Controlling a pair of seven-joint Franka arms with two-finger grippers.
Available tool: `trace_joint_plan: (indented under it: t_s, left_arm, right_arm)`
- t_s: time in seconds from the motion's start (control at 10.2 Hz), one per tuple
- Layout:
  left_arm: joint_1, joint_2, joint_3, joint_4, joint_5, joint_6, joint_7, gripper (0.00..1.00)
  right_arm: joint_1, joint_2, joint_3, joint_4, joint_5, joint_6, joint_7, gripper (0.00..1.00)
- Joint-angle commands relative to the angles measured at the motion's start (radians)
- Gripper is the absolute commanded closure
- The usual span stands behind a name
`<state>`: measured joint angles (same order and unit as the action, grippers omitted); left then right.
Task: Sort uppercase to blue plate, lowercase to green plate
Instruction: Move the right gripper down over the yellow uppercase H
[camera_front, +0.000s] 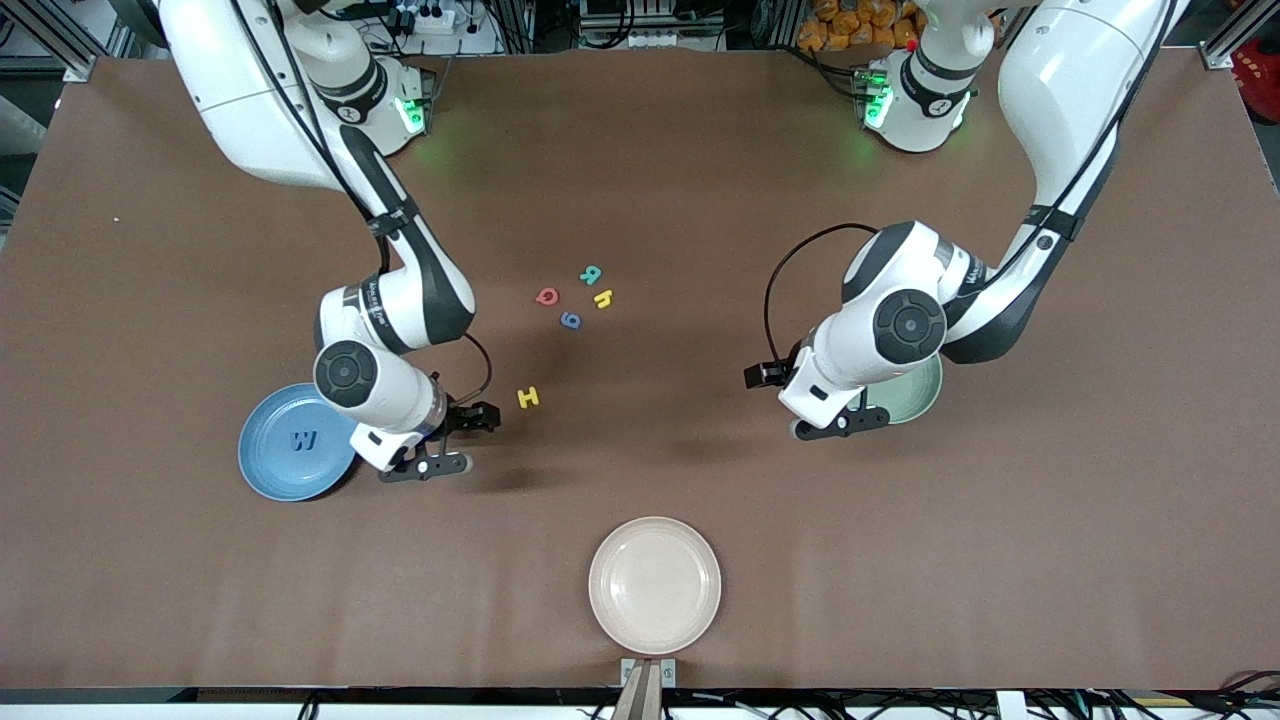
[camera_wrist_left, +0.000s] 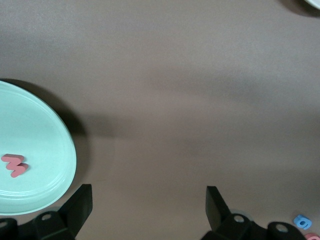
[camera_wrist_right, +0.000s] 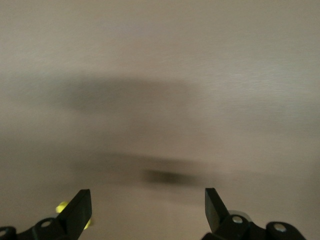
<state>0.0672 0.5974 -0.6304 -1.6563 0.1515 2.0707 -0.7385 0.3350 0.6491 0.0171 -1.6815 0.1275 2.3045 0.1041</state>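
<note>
Blue plate (camera_front: 297, 443) toward the right arm's end of the table, blue W (camera_front: 303, 440) in it. Green plate (camera_wrist_left: 35, 150) toward the left arm's end, red w (camera_wrist_left: 14, 165) in it. Near table centre: teal R (camera_front: 591, 274), red Q (camera_front: 547, 296), yellow h (camera_front: 602, 298), blue g (camera_front: 570, 320); yellow H (camera_front: 528, 397) nearer the front edge. Right gripper (camera_front: 455, 440) beside blue plate, fingers (camera_wrist_right: 77, 210) spread, empty. Left gripper (camera_front: 840, 424) beside green plate, fingers (camera_wrist_left: 80, 206) spread, empty.

Even overhead light, soft arm shadows, blurred right wrist view.
</note>
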Motion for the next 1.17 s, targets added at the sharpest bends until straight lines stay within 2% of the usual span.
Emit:
trace_joint_plan:
  t_s: [0.0, 0.29, 0.49, 1.08]
  left_arm:
    - [-0.003, 0.013, 0.005, 0.02, -0.01, 0.006, -0.001, 0.0]
    - [-0.004, 0.016, 0.005, 0.021, -0.01, 0.011, -0.002, 0.0]
    - [-0.003, 0.018, 0.005, 0.021, -0.009, 0.015, -0.002, 0.0]
    - [-0.004, 0.018, 0.006, 0.02, -0.009, 0.019, -0.002, 0.0]
  right_arm:
    - [0.028, 0.027, 0.015, 0.023, 0.046, -0.002, -0.055, 0.0]
    - [0.103, 0.029, 0.015, 0.005, 0.052, 0.006, -0.005, 0.0]
    - [0.136, 0.027, 0.014, -0.048, 0.05, 0.091, 0.016, 0.0]
    - [0.157, 0.024, 0.011, -0.115, 0.035, 0.116, 0.006, 0.0]
